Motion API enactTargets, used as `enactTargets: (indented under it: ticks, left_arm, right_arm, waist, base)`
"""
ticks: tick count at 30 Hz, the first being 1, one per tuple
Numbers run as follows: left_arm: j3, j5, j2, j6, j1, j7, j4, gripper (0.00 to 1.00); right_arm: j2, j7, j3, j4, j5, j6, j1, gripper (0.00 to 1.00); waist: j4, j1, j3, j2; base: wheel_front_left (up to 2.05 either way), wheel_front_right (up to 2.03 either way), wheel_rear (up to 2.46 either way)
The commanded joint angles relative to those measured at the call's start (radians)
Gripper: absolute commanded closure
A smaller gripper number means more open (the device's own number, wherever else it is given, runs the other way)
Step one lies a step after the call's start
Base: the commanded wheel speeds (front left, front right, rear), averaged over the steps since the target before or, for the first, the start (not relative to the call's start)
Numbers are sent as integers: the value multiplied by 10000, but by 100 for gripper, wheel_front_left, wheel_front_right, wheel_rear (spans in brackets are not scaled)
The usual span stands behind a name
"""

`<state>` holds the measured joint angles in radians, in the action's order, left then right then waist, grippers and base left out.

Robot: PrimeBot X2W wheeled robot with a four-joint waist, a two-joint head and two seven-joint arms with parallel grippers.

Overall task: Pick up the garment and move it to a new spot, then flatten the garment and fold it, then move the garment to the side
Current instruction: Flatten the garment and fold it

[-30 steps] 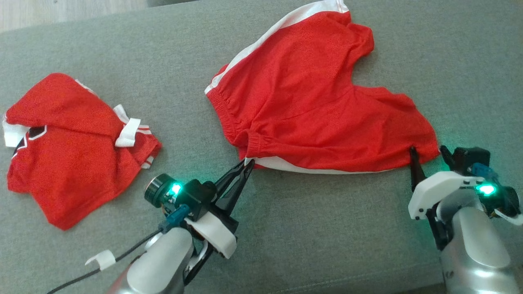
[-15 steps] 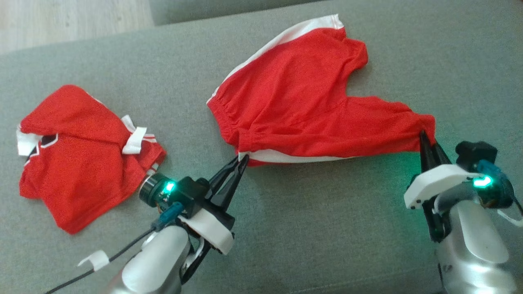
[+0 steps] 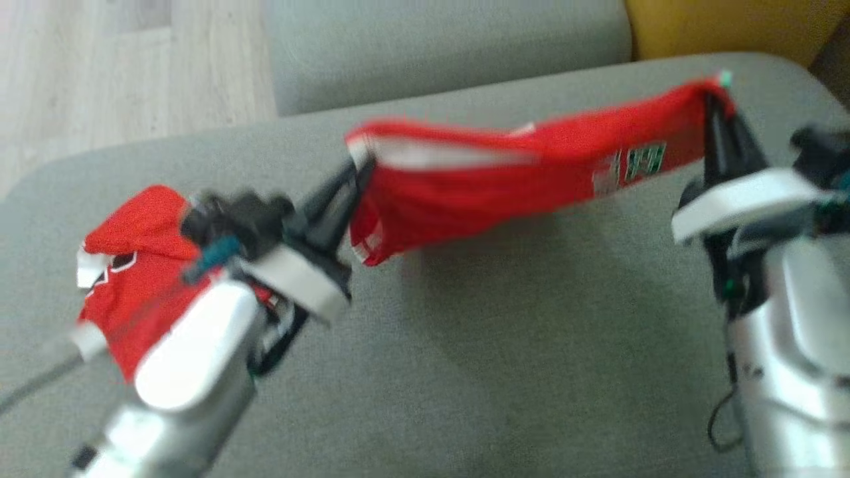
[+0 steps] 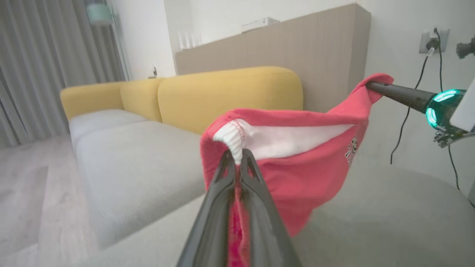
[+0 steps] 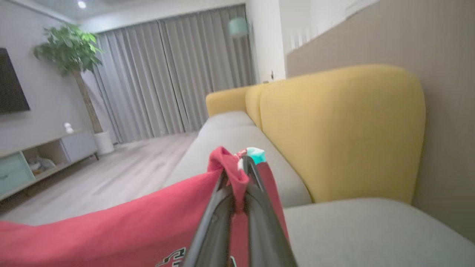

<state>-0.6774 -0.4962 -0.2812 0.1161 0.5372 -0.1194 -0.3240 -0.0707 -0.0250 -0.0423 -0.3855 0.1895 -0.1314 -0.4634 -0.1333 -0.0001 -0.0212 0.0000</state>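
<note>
Head view, blurred: red shorts hang stretched in the air above the grey cushion, clear of its surface, and cast a shadow on it. The left gripper is pinched tight on the waistband corner, where a white stripe begins, over the cushion's left half. The right gripper is clamped on the opposite end, a leg hem, toward the cushion's far right corner. A small printed badge shows on the cloth near that end.

From the left wrist, white ribbed trim sits between the closed fingers, and the cloth sags below in a loose fold. From the right wrist, a bunched red edge with a pale tag is caught in that gripper's hold.

A red shirt lies crumpled near the cushion's left edge, partly behind the left arm. A yellow backrest stands behind the cushion.
</note>
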Motion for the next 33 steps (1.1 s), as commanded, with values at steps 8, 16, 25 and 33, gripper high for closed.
enactTargets:
  ticks: [8,16,25,33]
  left_arm:
    - [915,-952,-722,100,1994,1030,1092,100]
    - [1334,-2060,-932,-254,1289,1939,2338,100]
    - [1726,-2615,-966,-330,2819,3030,1681,100]
    - [2466,-2213,-409,-247,7245,2250,-1756,100]
  right_arm:
    - [-221,199,362,1515,758,7,-1482,100]
    - [-189,1137,178,2655,910,7,-870,100]
    - [-406,1863,279,1757,597,7,-2801,100]
    - [-640,-548,706,-2057,-660,7,-7825,100]
  waist:
    - [250,1,659,0]
    - [412,1,508,0]
    - [129,1,-1412,0]
    - [-154,1,-3665,0]
  base:
    - [0,0,0]
    - [0,0,0]
    - [0,0,0]
    - [0,0,0]
